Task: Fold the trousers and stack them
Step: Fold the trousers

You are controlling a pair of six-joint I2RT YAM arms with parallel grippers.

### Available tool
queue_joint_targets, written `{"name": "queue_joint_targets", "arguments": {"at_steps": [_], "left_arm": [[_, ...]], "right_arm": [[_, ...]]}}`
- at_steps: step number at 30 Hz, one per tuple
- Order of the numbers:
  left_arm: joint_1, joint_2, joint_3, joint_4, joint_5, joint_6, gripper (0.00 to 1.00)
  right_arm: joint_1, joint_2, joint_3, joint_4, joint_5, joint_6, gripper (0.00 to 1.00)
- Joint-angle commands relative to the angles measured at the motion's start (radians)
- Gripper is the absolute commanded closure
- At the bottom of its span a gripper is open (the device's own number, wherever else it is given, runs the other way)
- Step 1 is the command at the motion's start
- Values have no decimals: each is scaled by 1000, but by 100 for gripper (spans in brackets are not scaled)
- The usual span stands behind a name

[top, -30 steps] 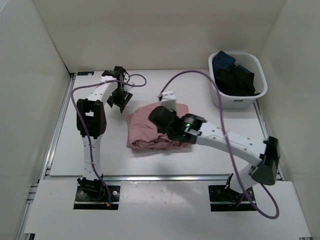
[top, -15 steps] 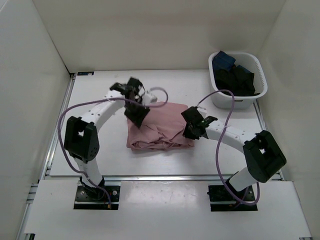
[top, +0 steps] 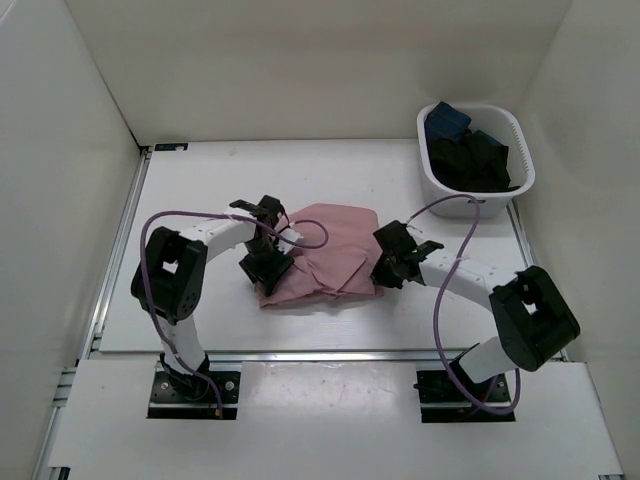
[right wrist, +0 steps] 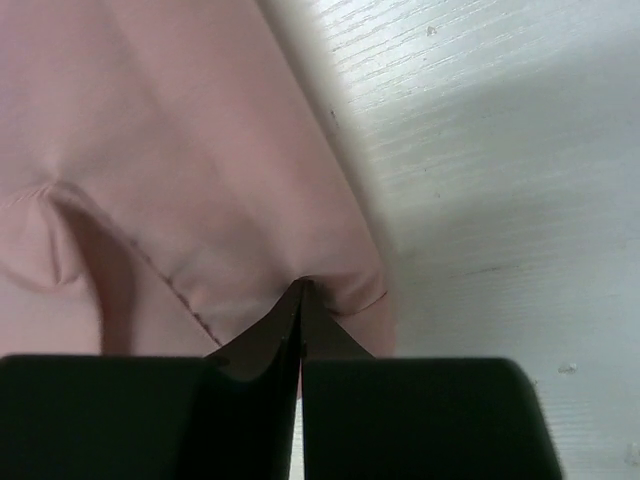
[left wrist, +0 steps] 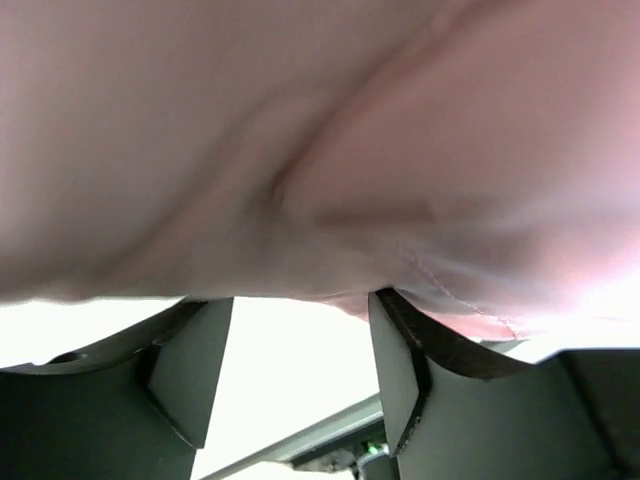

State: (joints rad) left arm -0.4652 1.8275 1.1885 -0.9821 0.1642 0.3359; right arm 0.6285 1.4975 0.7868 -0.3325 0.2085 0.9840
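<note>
Left pincer (top: 266, 270): spread, fingers (left wrist: 190, 370) apart. The dusty-pink, thin soft-fabric trousers (top: 325, 250) draped just beyond and over its tips; nothing gripped, as far as the wrist view showed. The trousers lay between the two pincers as a folded but rumpled bundle on the white table (top: 180, 310).

Right pincer (top: 383, 268): pressed together, pinching the trousers' right edge.

Judged: folding largely done; tidying and stacking left.

Against half a second before: left pincer had come from the bundle's far-left corner to its near-left edge; right pincer had barely shifted.
</note>
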Motion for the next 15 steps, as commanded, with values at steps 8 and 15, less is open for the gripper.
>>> {"name": "queue_joint_targets", "arguments": {"at_steps": [8, 15], "left_arm": [[51, -415, 169, 3, -88, 68, 24], [310, -686, 73, 54, -321, -47, 5]], "right_arm": [[-73, -327, 238, -480, 123, -180, 1], [-245, -442, 457, -813, 183, -338, 1]]}}
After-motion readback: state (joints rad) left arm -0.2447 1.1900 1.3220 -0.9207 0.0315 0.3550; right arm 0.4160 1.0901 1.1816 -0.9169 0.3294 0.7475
